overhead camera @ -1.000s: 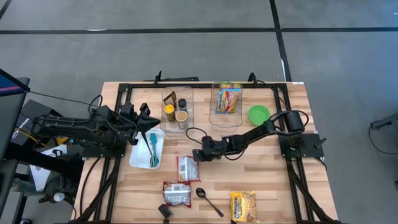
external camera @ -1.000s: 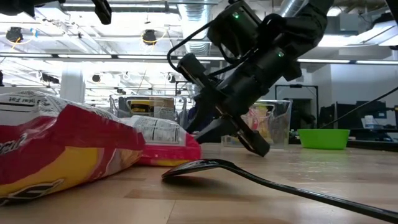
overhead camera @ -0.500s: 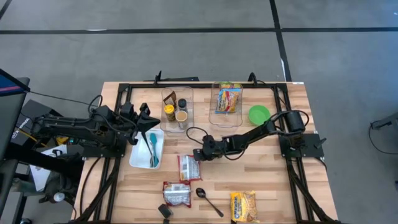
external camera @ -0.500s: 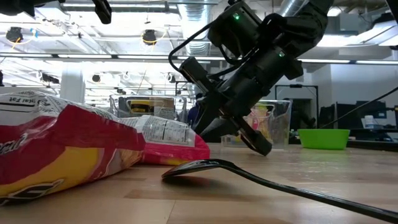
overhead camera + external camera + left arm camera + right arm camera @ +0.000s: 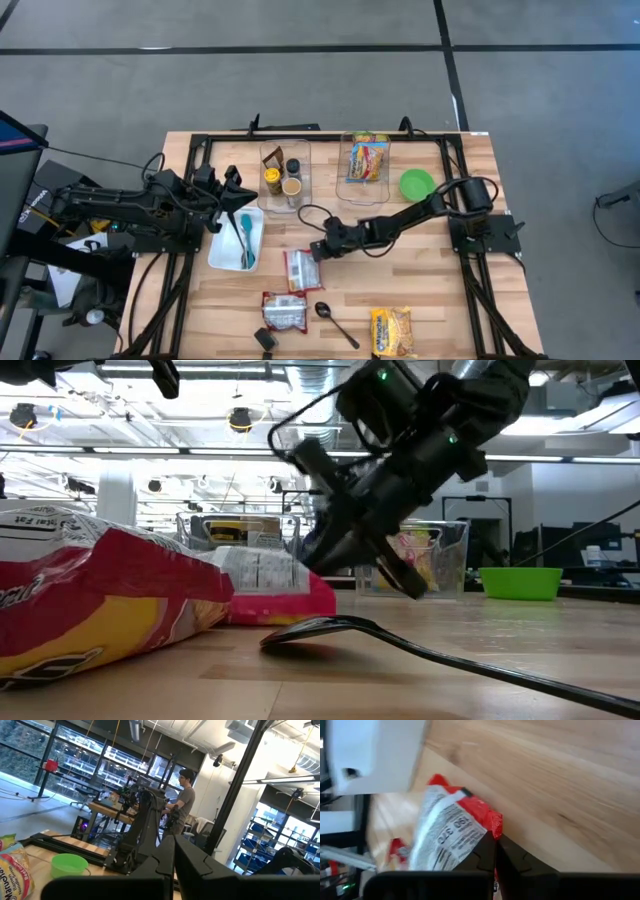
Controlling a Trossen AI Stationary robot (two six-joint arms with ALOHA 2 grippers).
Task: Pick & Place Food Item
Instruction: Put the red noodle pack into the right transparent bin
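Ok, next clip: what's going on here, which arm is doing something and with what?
The right gripper is down at the middle of the table, closed on the near edge of a red and white snack packet; the right wrist view shows its fingers pinching the packet's corner. The packet seems barely lifted, if at all. The left gripper waits at the table's left side, above the white tray. Two clear bins sit at the back, one already holding a yellow packet.
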